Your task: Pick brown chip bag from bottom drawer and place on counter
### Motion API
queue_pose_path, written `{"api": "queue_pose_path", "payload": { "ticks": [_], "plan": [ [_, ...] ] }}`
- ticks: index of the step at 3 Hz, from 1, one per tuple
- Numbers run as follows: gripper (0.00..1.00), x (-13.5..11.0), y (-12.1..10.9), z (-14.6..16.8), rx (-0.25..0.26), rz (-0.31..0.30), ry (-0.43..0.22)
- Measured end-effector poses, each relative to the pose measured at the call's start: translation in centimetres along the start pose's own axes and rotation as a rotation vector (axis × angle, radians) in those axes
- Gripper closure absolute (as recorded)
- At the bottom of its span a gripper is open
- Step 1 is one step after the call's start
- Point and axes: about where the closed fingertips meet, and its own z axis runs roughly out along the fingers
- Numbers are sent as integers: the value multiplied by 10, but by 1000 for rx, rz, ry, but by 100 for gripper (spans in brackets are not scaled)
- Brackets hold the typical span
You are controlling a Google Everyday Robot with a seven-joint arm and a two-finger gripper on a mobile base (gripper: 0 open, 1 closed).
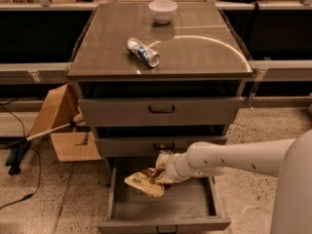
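One arm (pixel 239 156) reaches in from the right, low across the cabinet front, into the open bottom drawer (pixel 195 206); the gripper (pixel 163 169) sits at the arm's left tip, over the rear middle of the drawer and just in front of the middle drawer (pixel 126 146). The gripper looks clamped on the brown chip bag (pixel 144 181), taking it around its middle, with part of the bag sticking up above the grip; the bag's long axis slants from its upper right end down and to the left, so its lower part lies left of and below the gripper; its low end seems to hang just clear of the drawer floor, though I cannot be certain of that gap.

The relation that matters next, as I judge it, is upward and back: the tabletop (pixel 200 52) lies well above the gripper, with two drawer fronts between; the bag is already in front of the middle drawer and can rise straight up. On the tabletop a crushed can (pixel 143 51) lies left of centre and a white bowl (pixel 163 10) stands at the rear; the right half is bare.
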Motion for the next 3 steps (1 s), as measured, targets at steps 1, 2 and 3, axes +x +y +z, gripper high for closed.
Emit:
{"api": "queue_pose_path", "payload": {
  "ticks": [1,2,3],
  "plan": [
    [100,-5,-1,-11,0,8,2],
    [100,-17,1,-42,41,6,7],
    [100,-37,-7,-76,91,-19,3]
  ]
}}
